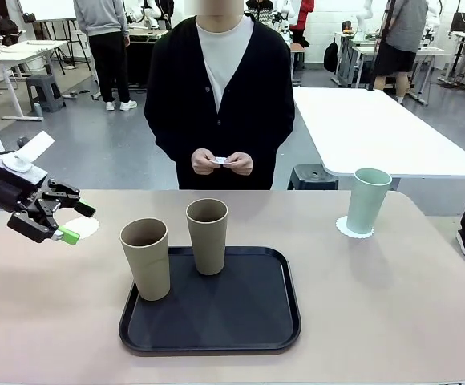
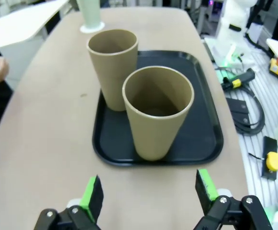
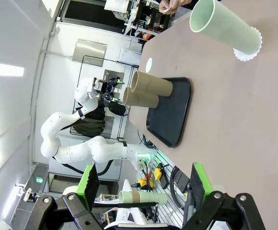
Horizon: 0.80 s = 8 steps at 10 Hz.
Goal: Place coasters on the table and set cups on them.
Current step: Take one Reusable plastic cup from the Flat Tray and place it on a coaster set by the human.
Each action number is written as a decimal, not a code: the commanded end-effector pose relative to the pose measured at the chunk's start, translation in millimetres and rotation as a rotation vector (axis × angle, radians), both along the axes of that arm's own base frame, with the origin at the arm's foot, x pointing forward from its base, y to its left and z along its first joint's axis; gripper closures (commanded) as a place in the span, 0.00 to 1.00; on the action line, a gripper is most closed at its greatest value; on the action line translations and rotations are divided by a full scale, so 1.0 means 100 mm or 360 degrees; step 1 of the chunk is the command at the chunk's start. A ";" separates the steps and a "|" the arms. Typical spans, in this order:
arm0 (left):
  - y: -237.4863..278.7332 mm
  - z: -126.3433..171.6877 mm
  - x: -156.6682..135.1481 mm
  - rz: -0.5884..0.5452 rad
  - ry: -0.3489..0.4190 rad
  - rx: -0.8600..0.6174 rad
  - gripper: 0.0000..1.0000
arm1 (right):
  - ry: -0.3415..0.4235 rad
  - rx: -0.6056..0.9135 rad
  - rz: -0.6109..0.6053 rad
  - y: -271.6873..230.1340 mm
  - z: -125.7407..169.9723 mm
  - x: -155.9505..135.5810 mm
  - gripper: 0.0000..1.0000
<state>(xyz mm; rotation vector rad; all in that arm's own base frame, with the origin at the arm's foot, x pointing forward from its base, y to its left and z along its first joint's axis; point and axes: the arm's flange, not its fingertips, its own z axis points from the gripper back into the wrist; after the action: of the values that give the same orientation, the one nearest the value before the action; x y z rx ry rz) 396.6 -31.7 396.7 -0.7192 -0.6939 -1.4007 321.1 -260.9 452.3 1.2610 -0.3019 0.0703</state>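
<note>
Two beige-brown cups (image 1: 146, 258) (image 1: 207, 236) stand on the black tray (image 1: 240, 321). The mint green cup (image 1: 367, 200) stands upright on a scalloped white coaster (image 1: 353, 229) on the table (image 1: 393, 305) at the right. Another coaster (image 1: 85, 229) lies on the table at the left, and my left gripper (image 1: 76, 224) hovers open well above the table, empty. In the left wrist view that gripper (image 2: 149, 191) faces the nearer beige cup (image 2: 158, 112) and the farther one (image 2: 112, 67). My right gripper (image 3: 144, 184) is open and empty, far from the mint cup (image 3: 223, 28).
A person stands at the far side of the table, holding a small white thing (image 1: 220, 160) in both hands. A white table (image 1: 377, 128) and a dark stool (image 1: 311, 176) stand behind at the right. Cables and gear (image 2: 244, 103) lie off the table's edge.
</note>
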 end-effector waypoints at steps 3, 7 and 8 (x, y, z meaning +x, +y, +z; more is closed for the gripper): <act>0.01 0.01 -0.01 -0.0014 -0.0033 -0.0015 0.00 | 0.0018 0.0011 -0.0026 0.00 0.02 0.03 0.00; 0.15 -0.36 0.21 -0.0098 -0.0047 -0.0281 0.00 | 0.0018 0.0011 -0.0026 0.00 0.02 0.03 0.00; 0.17 -0.43 0.25 -0.0164 -0.0042 -0.0430 0.00 | 0.0018 0.0011 -0.0026 0.00 0.02 0.03 0.00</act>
<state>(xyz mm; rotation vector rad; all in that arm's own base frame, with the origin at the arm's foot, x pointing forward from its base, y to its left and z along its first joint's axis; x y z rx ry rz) 407.8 -21.3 362.3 -0.8385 -0.8157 -1.4091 321.0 -261.0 452.3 1.2610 -0.3021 0.0699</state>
